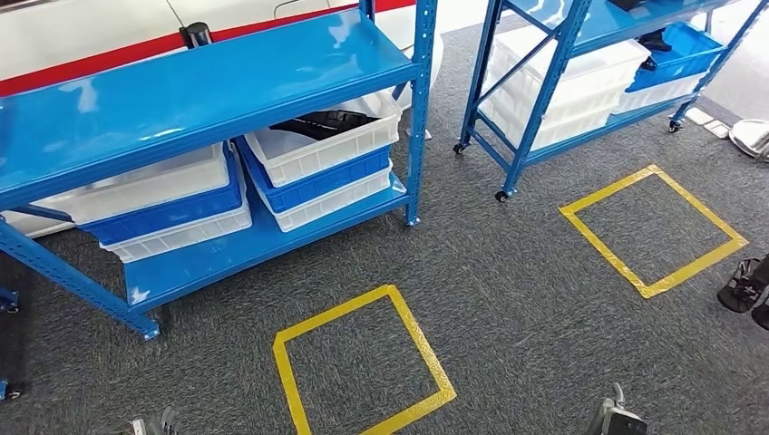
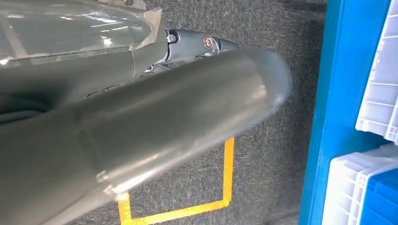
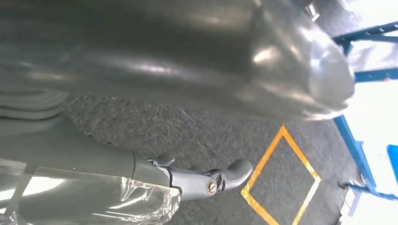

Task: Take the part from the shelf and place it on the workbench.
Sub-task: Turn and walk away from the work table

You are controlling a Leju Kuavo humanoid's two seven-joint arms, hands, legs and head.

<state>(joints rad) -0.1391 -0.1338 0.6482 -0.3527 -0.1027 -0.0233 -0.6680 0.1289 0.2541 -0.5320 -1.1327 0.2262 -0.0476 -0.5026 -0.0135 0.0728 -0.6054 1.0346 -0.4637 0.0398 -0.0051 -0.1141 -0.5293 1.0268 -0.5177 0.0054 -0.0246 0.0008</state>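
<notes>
Part (image 1: 319,120) dark in white bin (image 1: 337,145), blue shelf (image 1: 199,86), both hands empty, fingers apart, no readable writing

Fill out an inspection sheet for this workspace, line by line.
Surface: grey carpet floor with two yellow tape squares.
Job's things: dark part lying in the top white bin on the near blue shelf.
Clutter: stacked white and blue bins on the lower shelf level.
Hands: left hand and right hand hang over the carpet, holding nothing.
Cables: nothing seen.
Surroundings: second blue shelf with bins, on castors.
</notes>
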